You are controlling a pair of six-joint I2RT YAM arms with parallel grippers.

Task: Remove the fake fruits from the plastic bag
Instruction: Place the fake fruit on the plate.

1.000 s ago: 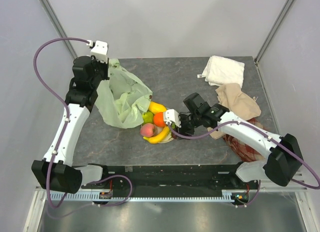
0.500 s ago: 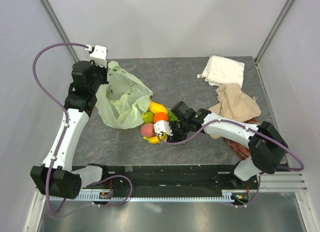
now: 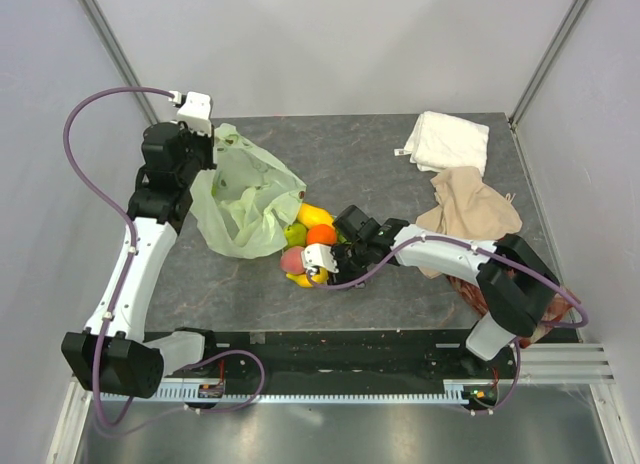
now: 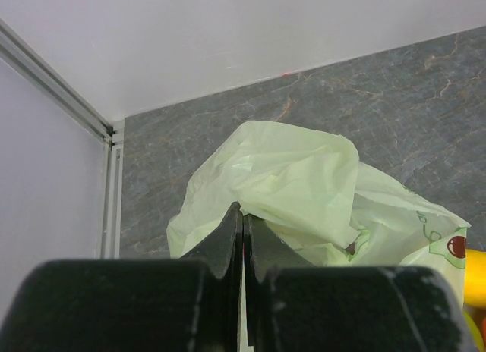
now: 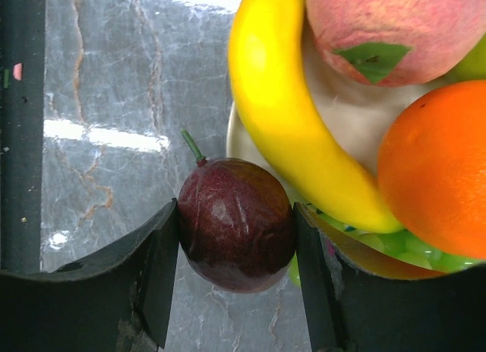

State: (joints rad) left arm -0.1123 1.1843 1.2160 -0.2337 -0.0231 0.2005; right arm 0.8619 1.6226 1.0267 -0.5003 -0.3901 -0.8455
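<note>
Pinches plastic bag [image 4: 296,177] film in closed left gripper [image 4: 242,232], clamps dark purple fruit [image 5: 235,229] between right gripper [image 5: 237,249] fingers, just beside banana [image 5: 281,117], peach [image 5: 410,26], orange [image 5: 437,170].

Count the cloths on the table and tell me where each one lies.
3: white cloth at the far right corner, beige cloth just nearer, plaid cloth mostly hidden under the right arm. More may be hidden.

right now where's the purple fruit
In the right wrist view, the purple fruit is gripped in the right pincer, just left of the banana.
</note>
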